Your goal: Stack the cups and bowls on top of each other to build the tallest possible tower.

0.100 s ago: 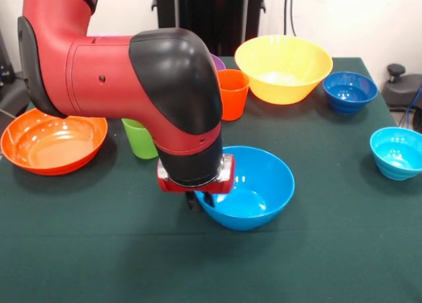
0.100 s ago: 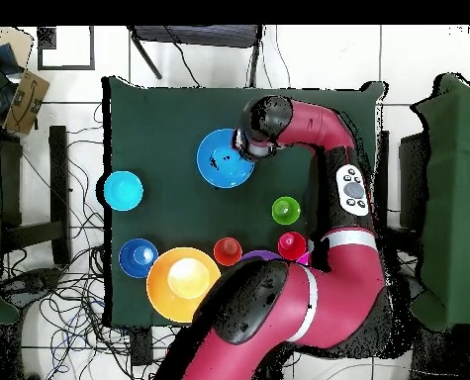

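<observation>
Two views are given, and the front view is taken first. The gripper [image 1: 200,199] is seen low at the near-left rim of the large blue bowl [image 1: 254,184], hung under the arm's black and red wrist; only dark finger stubs show below the red flange, so whether they are spread, narrowed or closed on the rim cannot be told. The blue bowl stands upright and empty on the green table [image 1: 316,250]. Behind it are set the lime green cup [image 1: 139,138], the orange cup [image 1: 232,93], the large yellow bowl [image 1: 283,68] and the small dark blue bowl [image 1: 349,91]; the small cyan bowl [image 1: 397,153] is placed at the right edge and the large orange bowl [image 1: 53,142] at the left. No stack is seen anywhere. In the overhead view the gripper [image 2: 244,148] is found at the blue bowl's [image 2: 223,158] rim, with the red cup [image 2: 292,244] near the arm and the purple bowl [image 2: 261,256] largely hidden under it. The step in hand is judged to be the seizing of the blue bowl as the tower's base; next, a firm pinch on the rim is called for, then a lift without tipping.
</observation>
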`<state>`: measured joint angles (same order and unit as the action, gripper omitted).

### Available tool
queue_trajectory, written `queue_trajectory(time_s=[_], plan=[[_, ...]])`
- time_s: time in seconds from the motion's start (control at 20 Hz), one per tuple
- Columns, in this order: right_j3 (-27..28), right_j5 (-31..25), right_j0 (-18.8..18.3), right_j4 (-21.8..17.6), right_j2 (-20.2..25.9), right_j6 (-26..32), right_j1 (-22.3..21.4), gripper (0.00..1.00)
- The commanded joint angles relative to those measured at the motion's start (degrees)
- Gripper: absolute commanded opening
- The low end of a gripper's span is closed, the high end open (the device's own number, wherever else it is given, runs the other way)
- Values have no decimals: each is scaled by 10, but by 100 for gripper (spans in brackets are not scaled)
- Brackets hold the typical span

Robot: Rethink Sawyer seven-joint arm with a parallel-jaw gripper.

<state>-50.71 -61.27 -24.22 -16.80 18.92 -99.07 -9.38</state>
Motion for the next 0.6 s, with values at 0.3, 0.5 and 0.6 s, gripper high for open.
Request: queue_trajectory(time_s=[0.3, 0.5, 0.6], plan=[[-30, 34, 4, -71, 4, 132, -25, 100], [-89, -8, 0, -58, 6, 139, -89, 100], [-105, -21, -2, -54, 8, 141, -106, 100]])
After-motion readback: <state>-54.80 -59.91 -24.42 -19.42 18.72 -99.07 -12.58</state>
